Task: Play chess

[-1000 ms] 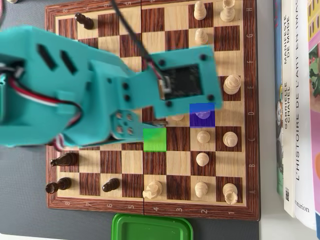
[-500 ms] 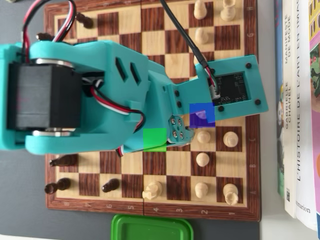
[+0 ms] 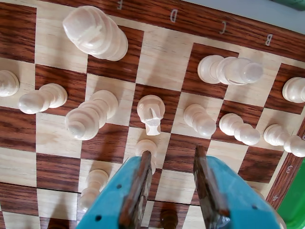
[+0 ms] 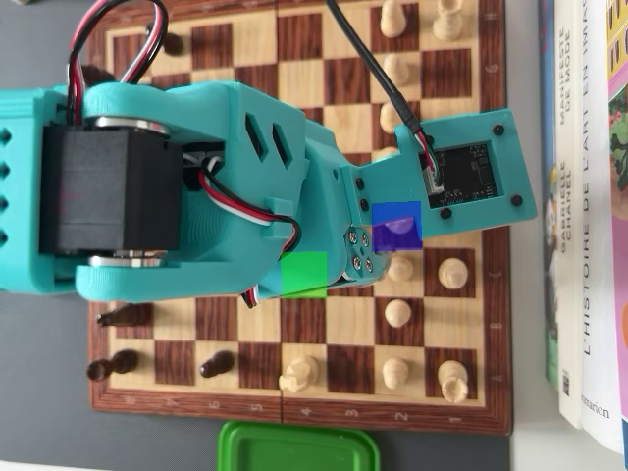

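A grey desk [image 4: 39, 412] carries the chessboard [image 3: 157, 62]. The hand [image 3: 174, 191] hangs open; centre its jaws on the white pawn [image 3: 147, 149] at eleven o'clock before closing.

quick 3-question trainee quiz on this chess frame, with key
1. True or false: the jaws are clamped on a piece.
2. In the wrist view, which piece stands just beyond the gripper: A) white knight B) dark pawn C) green lid?
3. What lies to the right of the board in the overhead view?

Key: 1. False, the jaws are apart with bare board between them. 2. A. 3. Books.
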You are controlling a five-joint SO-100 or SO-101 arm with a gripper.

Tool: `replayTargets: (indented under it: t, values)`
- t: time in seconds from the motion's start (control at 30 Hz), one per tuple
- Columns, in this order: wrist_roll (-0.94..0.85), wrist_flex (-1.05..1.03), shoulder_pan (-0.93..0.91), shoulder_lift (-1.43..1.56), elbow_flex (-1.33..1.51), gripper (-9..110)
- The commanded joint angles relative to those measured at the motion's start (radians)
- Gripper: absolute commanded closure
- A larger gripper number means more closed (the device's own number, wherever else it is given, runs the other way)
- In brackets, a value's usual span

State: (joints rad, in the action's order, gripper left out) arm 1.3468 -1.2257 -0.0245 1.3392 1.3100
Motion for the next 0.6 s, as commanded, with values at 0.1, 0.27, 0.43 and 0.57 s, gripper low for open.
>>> replayTargets:
  t: [0.1,0.27,0.43,0.57]
  values:
    - [-0.006,0.0,0.002,0.008,-0.049,89]
    - [-0.006,0.0,0.005,0.008,-0.049,93]
    - [-0.006,0.008,0.02,0.005,-0.064,93]
    - [-0.006,0.009,0.025,0.002,-0.064,93]
